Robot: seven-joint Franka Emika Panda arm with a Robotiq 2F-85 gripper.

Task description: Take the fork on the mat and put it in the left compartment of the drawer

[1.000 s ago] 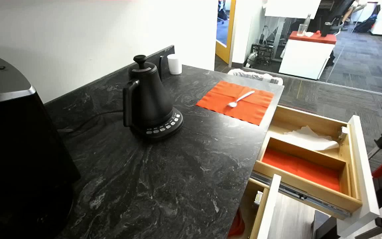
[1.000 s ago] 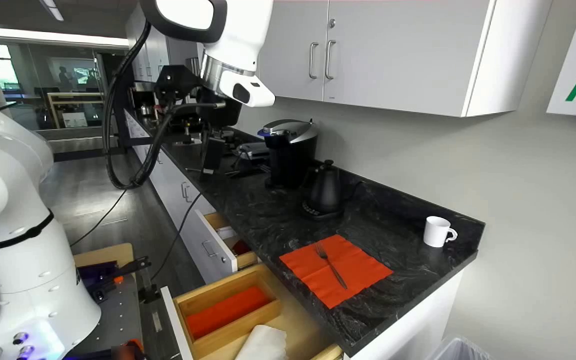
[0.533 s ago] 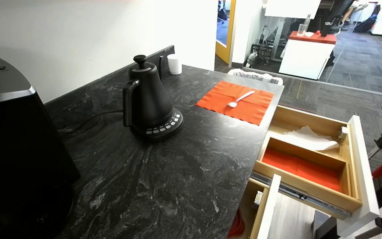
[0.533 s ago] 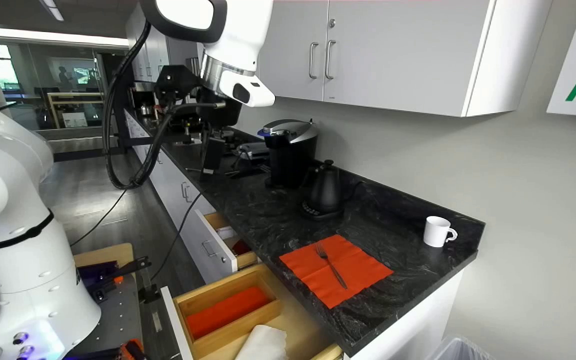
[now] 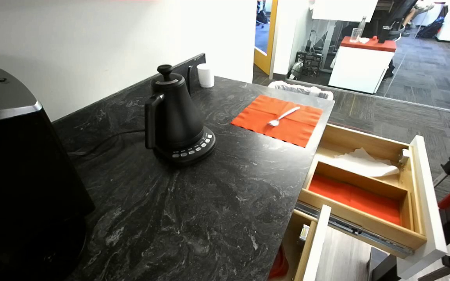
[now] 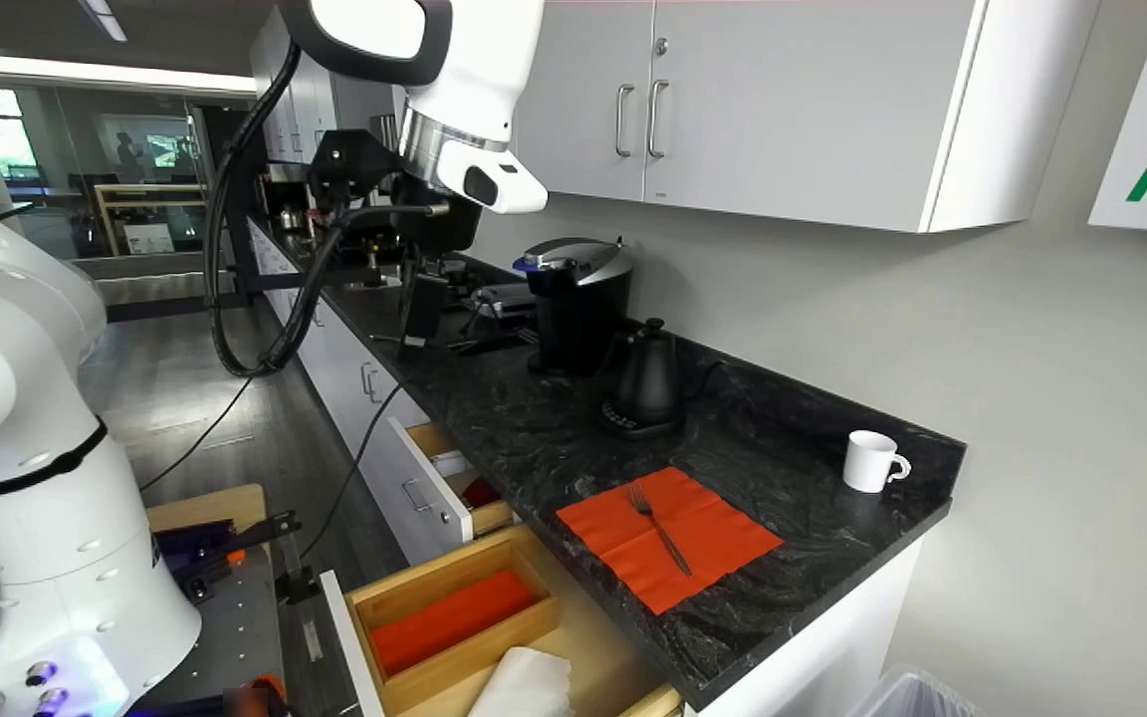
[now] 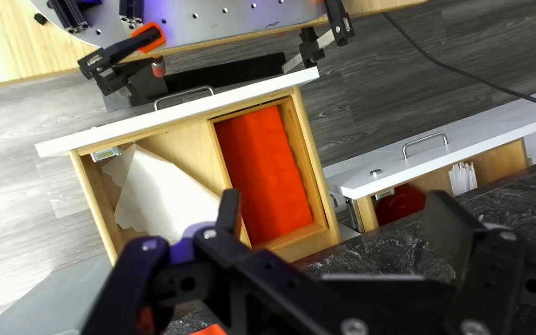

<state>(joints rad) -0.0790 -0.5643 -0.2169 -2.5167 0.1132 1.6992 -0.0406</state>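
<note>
Fork (image 6: 661,533): unmoved on mat (image 6: 623,548), lower centre; we judge pickup pending.
Claw (image 7: 335,202): spread wide, gripping nothing.

Mat (image 6: 708,533) orange-red; fork (image 5: 283,116) silvery; counter (image 5: 225,187) black, pale-veined.

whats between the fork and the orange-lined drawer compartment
Part of the orange-red mat, a strip of black marbled countertop, then light wood of the drawer; both exterior views show this.
</note>
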